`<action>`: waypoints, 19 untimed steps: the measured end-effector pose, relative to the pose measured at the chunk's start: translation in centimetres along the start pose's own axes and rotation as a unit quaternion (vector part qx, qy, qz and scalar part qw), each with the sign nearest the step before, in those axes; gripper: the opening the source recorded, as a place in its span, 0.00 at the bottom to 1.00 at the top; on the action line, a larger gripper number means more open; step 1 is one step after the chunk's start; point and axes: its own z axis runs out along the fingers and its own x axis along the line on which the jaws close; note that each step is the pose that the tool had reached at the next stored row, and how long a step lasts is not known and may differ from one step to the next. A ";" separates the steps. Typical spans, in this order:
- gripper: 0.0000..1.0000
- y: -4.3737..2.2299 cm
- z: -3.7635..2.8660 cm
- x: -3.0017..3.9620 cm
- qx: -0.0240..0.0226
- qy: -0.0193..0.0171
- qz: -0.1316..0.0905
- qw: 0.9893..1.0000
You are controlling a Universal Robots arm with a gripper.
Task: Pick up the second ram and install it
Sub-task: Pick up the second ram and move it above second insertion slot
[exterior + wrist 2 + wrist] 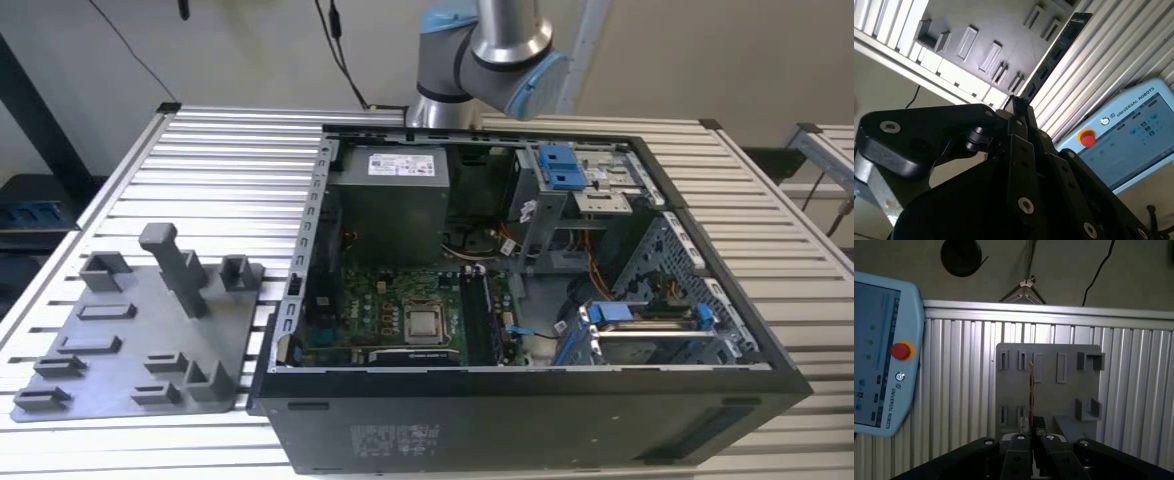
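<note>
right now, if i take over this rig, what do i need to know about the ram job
The gripper is shut on the thin flat memory card, seen edge-on in the first wrist view.
The card sticks out past the gripper, in front of the grey slotted plastic tray on the ribbed metal table.
Done: pickup. Left: it is not yet seated in the open black computer case.

The teach pendant (1124, 150) bears lettering; the power supply (387, 215) bears a label (404, 162).
</note>
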 end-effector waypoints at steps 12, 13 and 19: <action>0.14 -0.62 0.01 0.03 0.000 0.000 0.000 1.000; 0.14 -0.73 0.01 0.03 0.000 0.001 0.000 1.000; 0.14 -1.67 0.02 0.06 0.000 0.001 0.000 1.000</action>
